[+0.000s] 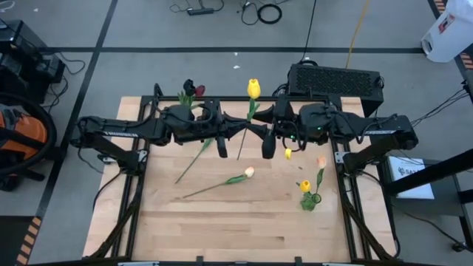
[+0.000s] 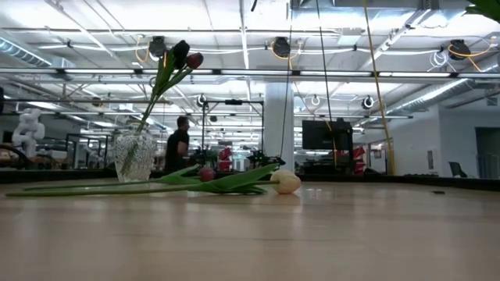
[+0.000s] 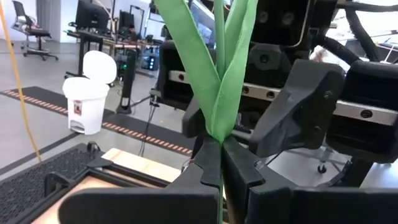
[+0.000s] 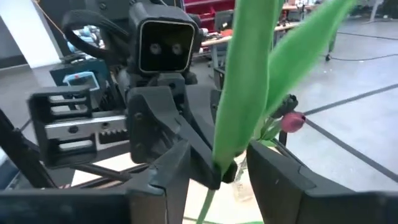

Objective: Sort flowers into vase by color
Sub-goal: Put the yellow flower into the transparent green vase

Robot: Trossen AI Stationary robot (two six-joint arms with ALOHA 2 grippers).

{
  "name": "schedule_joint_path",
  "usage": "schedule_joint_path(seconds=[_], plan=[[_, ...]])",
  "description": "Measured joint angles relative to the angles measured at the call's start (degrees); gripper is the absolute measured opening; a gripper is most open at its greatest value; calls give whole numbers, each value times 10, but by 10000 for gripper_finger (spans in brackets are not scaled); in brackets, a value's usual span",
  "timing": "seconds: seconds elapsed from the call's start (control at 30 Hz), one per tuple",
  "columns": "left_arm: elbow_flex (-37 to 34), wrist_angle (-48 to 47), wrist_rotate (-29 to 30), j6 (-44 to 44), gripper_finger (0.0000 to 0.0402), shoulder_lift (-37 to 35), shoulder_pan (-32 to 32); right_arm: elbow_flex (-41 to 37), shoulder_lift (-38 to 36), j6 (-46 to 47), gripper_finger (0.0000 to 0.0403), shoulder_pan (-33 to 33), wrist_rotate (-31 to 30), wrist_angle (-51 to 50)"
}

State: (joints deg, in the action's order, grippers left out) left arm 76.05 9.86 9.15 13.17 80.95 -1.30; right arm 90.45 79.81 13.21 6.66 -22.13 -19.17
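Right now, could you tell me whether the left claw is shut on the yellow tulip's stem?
Yes, the left claw pinches the yellow tulip at its stem, fingers closed just below the leaves.

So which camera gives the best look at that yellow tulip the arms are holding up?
The high view: the whole yellow tulip shows, head and stem, between left gripper and right gripper. Both wrist views show only its leaves and stem; the low view misses it.

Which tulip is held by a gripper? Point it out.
The yellow tulip between the arms: the left gripper is shut on its stem. The cream tulip and red tulip lie loose on the table.
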Motion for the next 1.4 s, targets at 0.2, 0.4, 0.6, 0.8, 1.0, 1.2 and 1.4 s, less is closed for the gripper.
schedule_joint_path(seconds=[0.2,0.4,0.6,0.8,1.0,1.2,1.4], plan=[[0,-13,0,0,1,0,-3,0,-2,-24,118,1,0,29],[-2,-17,-1,-1,5,0,-3,0,-2,-42,29,0,-3,27],[-2,-18,0,-1,20,0,-2,0,-2,-46,8,-1,-2,23],[-3,-20,7,-5,60,0,-2,0,-2,-46,4,-1,-1,18],[-3,-31,8,-5,122,0,-2,0,-2,-51,2,-1,-2,6],[-3,-32,30,-6,137,-7,7,0,-55,-61,1,0,-93,-70],[-3,-64,31,-5,137,-17,20,0,-126,-20,1,12,-137,-152]])
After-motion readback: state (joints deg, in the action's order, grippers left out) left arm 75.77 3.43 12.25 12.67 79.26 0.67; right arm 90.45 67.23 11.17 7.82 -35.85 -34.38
